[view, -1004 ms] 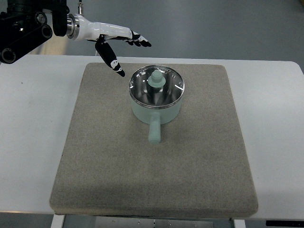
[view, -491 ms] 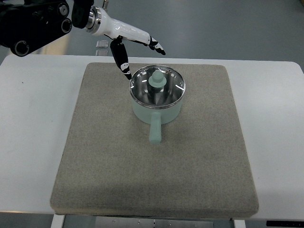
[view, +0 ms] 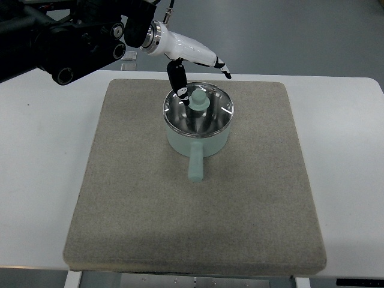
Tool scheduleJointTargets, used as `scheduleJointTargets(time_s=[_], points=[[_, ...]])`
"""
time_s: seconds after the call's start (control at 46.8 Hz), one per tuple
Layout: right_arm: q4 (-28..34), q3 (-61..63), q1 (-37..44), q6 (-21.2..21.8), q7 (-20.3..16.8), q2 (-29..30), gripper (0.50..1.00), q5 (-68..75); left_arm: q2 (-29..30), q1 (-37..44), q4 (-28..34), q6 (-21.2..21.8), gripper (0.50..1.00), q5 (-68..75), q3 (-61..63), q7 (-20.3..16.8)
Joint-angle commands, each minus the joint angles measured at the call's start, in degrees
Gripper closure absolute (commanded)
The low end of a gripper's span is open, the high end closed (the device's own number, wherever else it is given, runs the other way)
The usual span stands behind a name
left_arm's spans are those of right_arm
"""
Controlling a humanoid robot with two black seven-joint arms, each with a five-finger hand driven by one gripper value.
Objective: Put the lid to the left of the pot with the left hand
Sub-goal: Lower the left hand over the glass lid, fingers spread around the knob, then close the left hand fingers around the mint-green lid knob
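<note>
A pale green pot [view: 198, 139] stands on the grey mat [view: 150, 198], its handle pointing toward the near edge. A glass lid [view: 215, 115] with a steel rim and a pale green knob [view: 197, 99] sits on the pot. My left hand [view: 201, 71] hovers over the pot's far rim, white with black fingertips, open. Its thumb [view: 177, 83] hangs down just left of the knob, while the other fingers [view: 217, 62] stretch out beyond the far rim. Nothing is held.
The mat covers most of a white table [view: 42, 174]. My left arm's black links [view: 66, 39] fill the far left corner. Bare mat lies left of the pot.
My left hand has travelled right and a little nearer, from over the mat's far left corner to above the pot's far rim. Pot and lid have not moved.
</note>
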Motion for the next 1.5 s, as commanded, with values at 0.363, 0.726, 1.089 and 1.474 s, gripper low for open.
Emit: scheduleJointTargets(time_s=[0.363,0.726,1.089,1.474], points=[[0.0,0.0,-0.02,0.0,0.0,0.0,0.579,0.0,-0.91,0.72,0.35,0.9,0.643,1.96,1.26,0.0],[0.0,0.0,-0.02,0.0,0.0,0.0,0.579,0.0,-0.91,0.81,0.26,0.46,0.731,2.84,1.26,0.0],[0.0,0.0,-0.02,0.0,0.0,0.0,0.579,0.0,-0.91,0.81,-0.27,0.38,0.849,3.54,1.26,0.0],[0.0,0.0,-0.02,0.0,0.0,0.0,0.579,0.0,-0.65,0.72,-0.18,0.81,1.0,3.72,1.26,0.0]])
